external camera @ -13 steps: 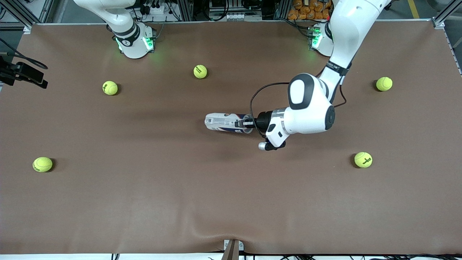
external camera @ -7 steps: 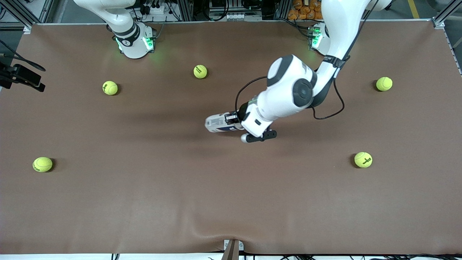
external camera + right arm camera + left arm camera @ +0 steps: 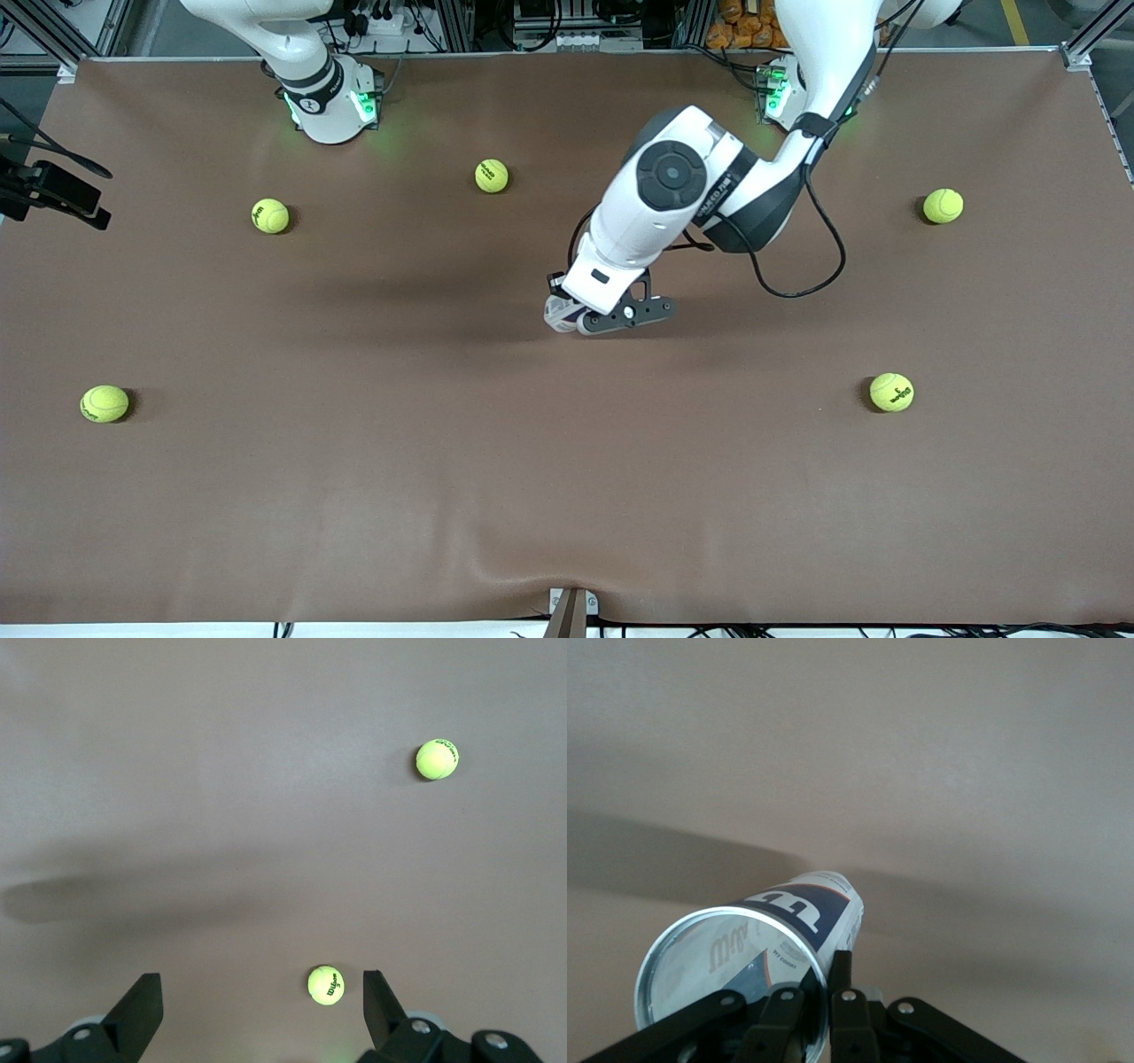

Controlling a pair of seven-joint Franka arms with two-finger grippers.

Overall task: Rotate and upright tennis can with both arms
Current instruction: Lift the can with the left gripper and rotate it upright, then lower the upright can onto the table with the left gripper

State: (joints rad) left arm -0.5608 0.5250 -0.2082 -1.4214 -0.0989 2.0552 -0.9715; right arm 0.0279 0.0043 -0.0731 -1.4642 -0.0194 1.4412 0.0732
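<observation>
The tennis can (image 3: 806, 912), a clear tube with a white and navy label and a silver rim, tilts steeply over the middle of the table with its closed end down. In the front view only a sliver of the tennis can (image 3: 556, 315) shows under the left wrist. My left gripper (image 3: 829, 992) is shut on the rim's wall, one finger inside the open mouth and one outside. The left gripper (image 3: 568, 306) sits above the can. My right gripper (image 3: 261, 1010) hangs open and empty over the table by its base, at the left edge of the front view.
Several yellow-green tennis balls lie scattered: one (image 3: 492, 175) near the bases, one (image 3: 270, 215) toward the right arm's end, one (image 3: 891, 392) toward the left arm's end. Two balls (image 3: 325, 984) (image 3: 437, 759) show under the right gripper. A cable loop (image 3: 797, 283) hangs from the left arm.
The left wrist has swung up and over the can, raising the rim end. The can has gone from lying flat to steeply tilted. The right arm has not moved.
</observation>
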